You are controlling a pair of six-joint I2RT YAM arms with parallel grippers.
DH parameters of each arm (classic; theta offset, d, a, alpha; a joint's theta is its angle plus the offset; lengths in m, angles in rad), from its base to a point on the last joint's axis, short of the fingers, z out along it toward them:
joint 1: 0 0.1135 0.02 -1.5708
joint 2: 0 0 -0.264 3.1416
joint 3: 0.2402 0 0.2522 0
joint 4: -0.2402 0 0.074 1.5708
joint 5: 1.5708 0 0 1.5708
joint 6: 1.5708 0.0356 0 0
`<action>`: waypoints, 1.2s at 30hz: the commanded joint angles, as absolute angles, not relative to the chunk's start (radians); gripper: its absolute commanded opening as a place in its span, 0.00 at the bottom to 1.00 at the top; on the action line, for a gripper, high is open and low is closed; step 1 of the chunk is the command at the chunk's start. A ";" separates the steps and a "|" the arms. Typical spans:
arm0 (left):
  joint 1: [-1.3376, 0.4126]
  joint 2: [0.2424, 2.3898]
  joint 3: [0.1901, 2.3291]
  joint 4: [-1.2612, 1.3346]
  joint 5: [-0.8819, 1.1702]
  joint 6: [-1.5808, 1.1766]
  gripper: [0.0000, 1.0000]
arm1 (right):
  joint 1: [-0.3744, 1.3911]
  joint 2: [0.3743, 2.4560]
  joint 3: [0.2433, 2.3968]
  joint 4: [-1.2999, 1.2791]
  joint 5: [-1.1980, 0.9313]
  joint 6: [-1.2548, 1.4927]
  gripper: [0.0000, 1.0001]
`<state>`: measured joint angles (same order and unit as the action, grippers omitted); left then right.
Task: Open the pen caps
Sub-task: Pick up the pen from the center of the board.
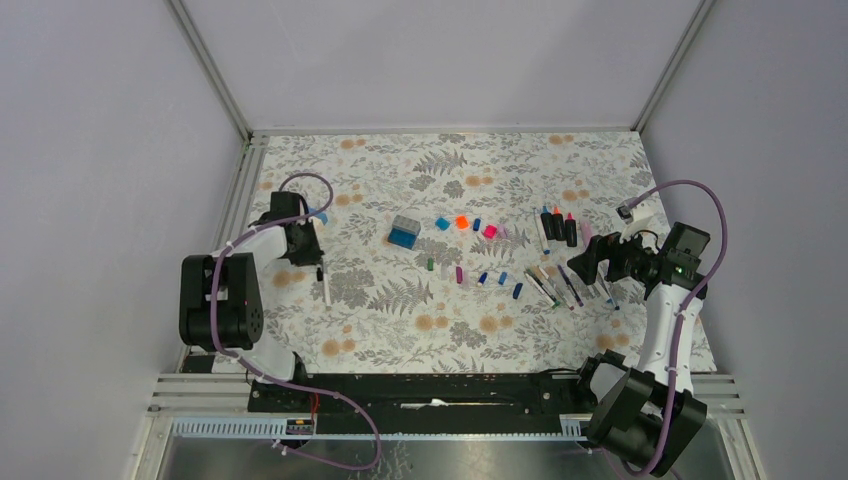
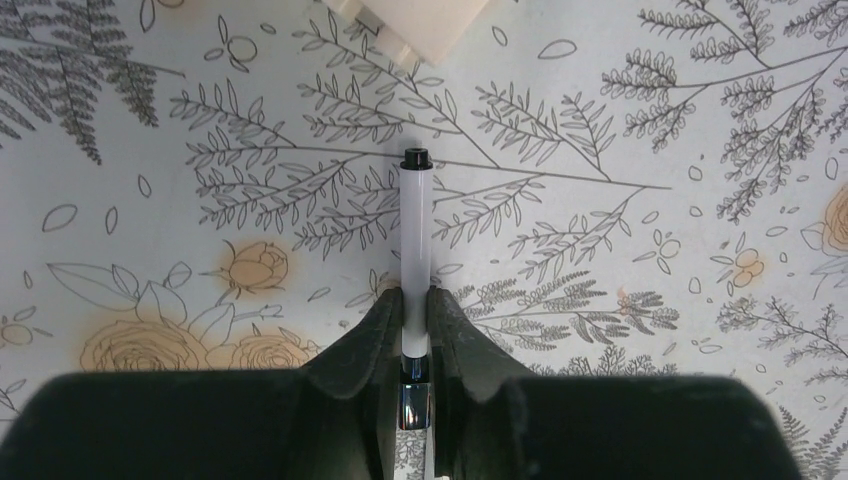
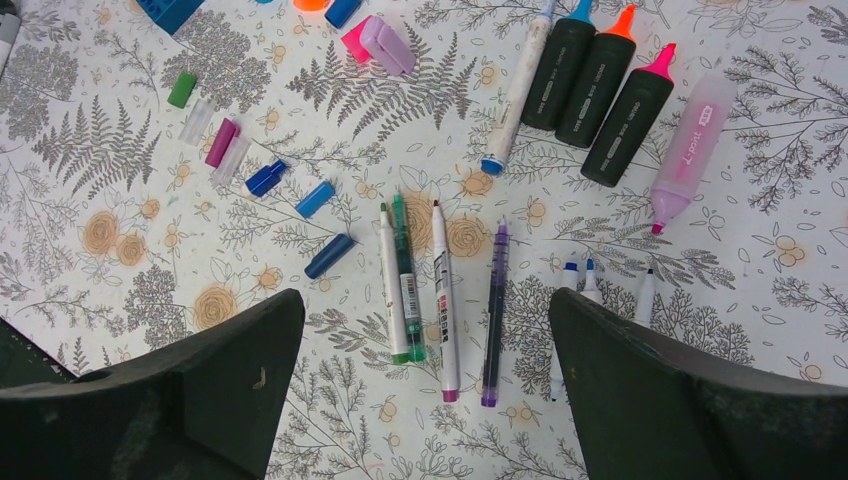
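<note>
Black left gripper point(image 2: 415, 300) is clamped tight on a white pen point(image 2: 415, 220), whose black end point(image 2: 415, 158) points away from the fingers over the flowered bench point(image 2: 620, 330). The right gripper point(image 3: 422, 305) hangs wide open and empty above a row of thin pens point(image 3: 443, 300). Loose pen caps point(image 3: 315, 198), blue, pink and green, lie scattered on the bench to the left of that row in the right wrist view, and highlighters point(image 3: 600, 90) lie beyond it.

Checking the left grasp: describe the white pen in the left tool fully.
Slim white pen, smooth plastic by its look, small black piece at its far end. The left tool is shut on its near part, where something shiny shows. Whether it rests on the floral cover is unclear.
</note>
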<state>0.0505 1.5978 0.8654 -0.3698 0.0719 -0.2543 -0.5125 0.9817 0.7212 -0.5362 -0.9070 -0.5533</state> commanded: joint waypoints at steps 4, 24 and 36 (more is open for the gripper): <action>0.044 1.479 0.838 -0.364 0.076 -0.305 0.13 | -0.518 0.964 0.713 -0.515 -0.920 -0.569 1.00; -0.170 1.170 0.672 -0.125 0.396 -0.588 0.11 | -0.517 0.969 0.699 -0.546 -1.056 -0.607 0.99; -0.552 1.229 0.451 0.712 0.448 -0.883 0.11 | -0.325 1.010 0.739 -0.671 -1.222 -0.706 1.00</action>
